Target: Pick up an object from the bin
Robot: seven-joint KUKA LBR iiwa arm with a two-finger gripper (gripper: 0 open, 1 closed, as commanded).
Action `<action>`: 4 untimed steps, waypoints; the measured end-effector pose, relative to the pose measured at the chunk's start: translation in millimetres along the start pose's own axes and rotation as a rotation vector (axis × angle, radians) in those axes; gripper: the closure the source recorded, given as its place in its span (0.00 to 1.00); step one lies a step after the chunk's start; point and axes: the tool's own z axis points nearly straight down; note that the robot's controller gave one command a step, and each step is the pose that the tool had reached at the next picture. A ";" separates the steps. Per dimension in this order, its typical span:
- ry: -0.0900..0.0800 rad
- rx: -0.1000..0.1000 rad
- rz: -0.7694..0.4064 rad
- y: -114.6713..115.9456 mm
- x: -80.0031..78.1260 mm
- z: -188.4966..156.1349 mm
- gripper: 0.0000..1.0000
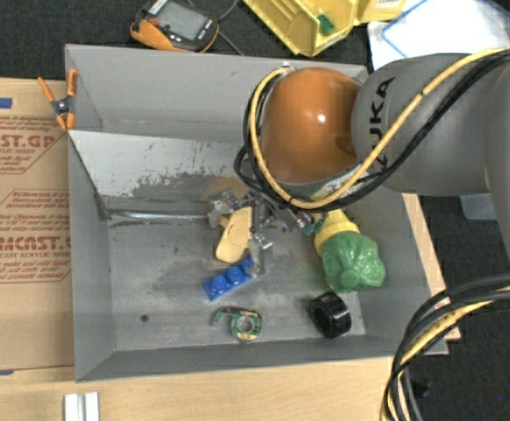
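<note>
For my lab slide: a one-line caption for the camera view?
Gripper low in the bin beside a tan piece; blue block, green toy, black cap nearby.

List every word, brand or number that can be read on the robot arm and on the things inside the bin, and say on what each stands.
"KUKA": dark letters on the grey arm, next to its orange cover.
No text can be read on the things in the bin: the blue toy piece, the green and yellow figure, the black cylinder and the beige piece.
</note>
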 end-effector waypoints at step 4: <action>0.007 -0.002 -0.160 -53.6 15.3 87.3 1.00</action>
